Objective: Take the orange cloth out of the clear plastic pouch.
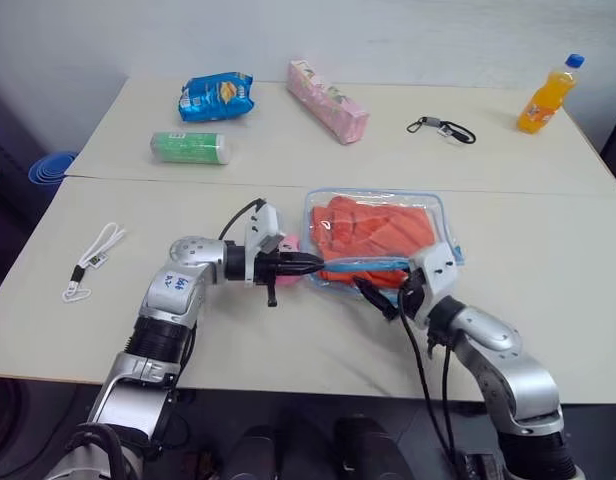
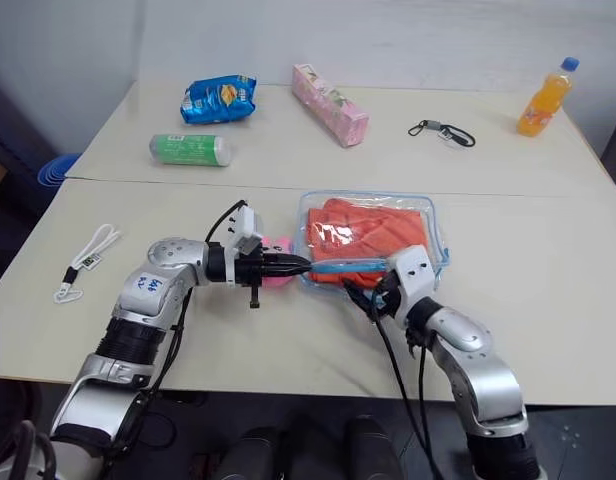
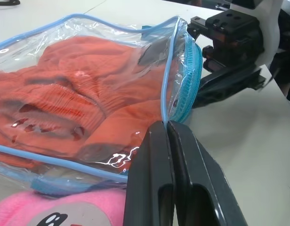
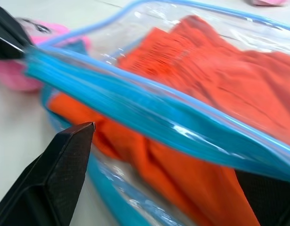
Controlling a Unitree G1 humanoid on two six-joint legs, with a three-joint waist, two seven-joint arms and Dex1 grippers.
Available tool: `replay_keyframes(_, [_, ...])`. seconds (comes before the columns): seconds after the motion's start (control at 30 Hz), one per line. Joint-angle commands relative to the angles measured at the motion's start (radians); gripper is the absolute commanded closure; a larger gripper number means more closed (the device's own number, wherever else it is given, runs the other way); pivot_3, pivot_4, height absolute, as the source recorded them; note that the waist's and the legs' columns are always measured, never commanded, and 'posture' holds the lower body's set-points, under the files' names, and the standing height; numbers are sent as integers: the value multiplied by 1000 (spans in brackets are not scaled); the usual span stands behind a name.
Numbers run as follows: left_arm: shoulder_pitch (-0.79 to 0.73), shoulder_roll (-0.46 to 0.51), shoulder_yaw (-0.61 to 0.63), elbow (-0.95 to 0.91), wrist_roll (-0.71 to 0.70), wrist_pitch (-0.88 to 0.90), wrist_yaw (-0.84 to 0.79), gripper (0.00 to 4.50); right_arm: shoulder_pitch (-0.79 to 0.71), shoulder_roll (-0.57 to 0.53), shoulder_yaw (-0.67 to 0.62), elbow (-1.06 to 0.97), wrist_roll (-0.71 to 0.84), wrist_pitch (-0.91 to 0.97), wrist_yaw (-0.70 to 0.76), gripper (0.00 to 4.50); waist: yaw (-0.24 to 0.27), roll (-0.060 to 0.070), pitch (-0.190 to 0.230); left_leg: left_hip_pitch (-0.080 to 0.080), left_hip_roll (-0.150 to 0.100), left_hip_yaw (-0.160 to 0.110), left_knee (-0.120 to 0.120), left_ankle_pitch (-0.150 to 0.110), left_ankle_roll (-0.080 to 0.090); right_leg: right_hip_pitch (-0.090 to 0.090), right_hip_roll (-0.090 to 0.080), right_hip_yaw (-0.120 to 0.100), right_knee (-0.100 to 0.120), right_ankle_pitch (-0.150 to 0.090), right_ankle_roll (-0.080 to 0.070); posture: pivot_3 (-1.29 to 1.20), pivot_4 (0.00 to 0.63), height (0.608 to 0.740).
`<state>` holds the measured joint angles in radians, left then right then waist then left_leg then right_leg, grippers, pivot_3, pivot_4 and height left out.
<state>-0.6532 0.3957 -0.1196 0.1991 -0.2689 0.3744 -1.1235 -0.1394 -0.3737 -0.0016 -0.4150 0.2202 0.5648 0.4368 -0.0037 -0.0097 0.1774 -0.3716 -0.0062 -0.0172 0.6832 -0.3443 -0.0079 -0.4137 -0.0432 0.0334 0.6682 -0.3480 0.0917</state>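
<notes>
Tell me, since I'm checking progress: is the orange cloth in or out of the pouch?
Mostly in. The orange cloth lies folded inside the clear plastic pouch; a fold pokes out at the near, open edge.

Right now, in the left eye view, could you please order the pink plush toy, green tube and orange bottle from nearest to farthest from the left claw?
1. Pink plush toy, right beside the left claw.
2. Green tube, far-left.
3. Orange bottle, far-right corner.

pink plush toy [image 2: 277, 247] crowding pouch [image 2: 433, 215] corner
</notes>
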Motion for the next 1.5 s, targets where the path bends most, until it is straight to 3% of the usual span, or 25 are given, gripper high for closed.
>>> replay_keyframes(0.03, [5, 4, 3, -42, -18, -16, 3, 4466, -15, -47, 57, -4, -68, -62, 15, 0, -3, 0, 0, 0, 0, 0, 0, 0, 0, 0, 0, 0, 0, 0, 0, 0, 150, 740])
replay_keyframes(0.3, [5, -1, 4, -33, -21, -27, 9, 4466, -57, -190, 192, 61, -248, -182, 75, 0, -2, 0, 0, 0, 0, 1, 0, 0, 0, 0, 0, 0, -1, 0, 0, 0, 150, 740])
replay_keyframes(0.53, [3, -7, 2, -28, -28, -30, 3, 4466, -142, -125, 221, 163, -334, -161, 0, 0, -1, 0, 0, 0, 0, 0, 0, 0, 0, 0, 0, 0, -1, 0, 0, 0, 150, 740])
replay_keyframes(0.73, [0, -9, 1, -27, -30, -30, 3, 4466, -163, -91, 241, 224, -320, -95, 41, 0, -1, 0, 0, 0, 0, 0, 0, 0, 0, 0, 0, 0, 0, 0, 0, 0, 150, 740])
replay_keyframes(0.83, [-3, -10, 1, -24, -31, -31, 4, 4500, -192, -122, 251, 255, -322, -89, 93, 602, -2, 0, -1, 1, 0, 0, 0, 0, 0, 0, 0, 0, 0, 0, 0, 0, 150, 740])
replay_keyframes(1.2, [-4, -20, 7, -22, -40, -25, 9, 4500, -258, -146, 231, 328, -324, -101, 140, 4342, 0, -1, -1, 1, 0, 0, 0, 0, 0, 1, 0, 0, -1, 0, 0, 0, 150, 740])
replay_keyframes(1.3, [-2, -30, 17, -26, -53, -7, 20, 4500, -245, -161, 212, 310, -289, -115, 184, 4473, 1, -1, -1, 1, 0, 0, 0, 0, 0, 1, 0, 0, -1, 0, 0, 0, 150, 740])
replay_keyframes(1.43, [-16, -60, 46, -18, -89, 50, 65, 4500, -207, -104, 104, 230, -62, -157, 299, 4473, 1, -1, -1, 1, 0, 0, 0, 0, 0, 1, 0, -1, -1, 0, 0, 0, 150, 740])
replay_keyframes(1.5, [-29, -77, 64, -12, -102, 84, 100, 4500, -176, -147, 91, 169, 27, -169, 427, 4473, 1, -1, -1, 0, 0, 0, 0, 0, 0, 1, 0, -1, -1, 0, 0, 0, 150, 740])
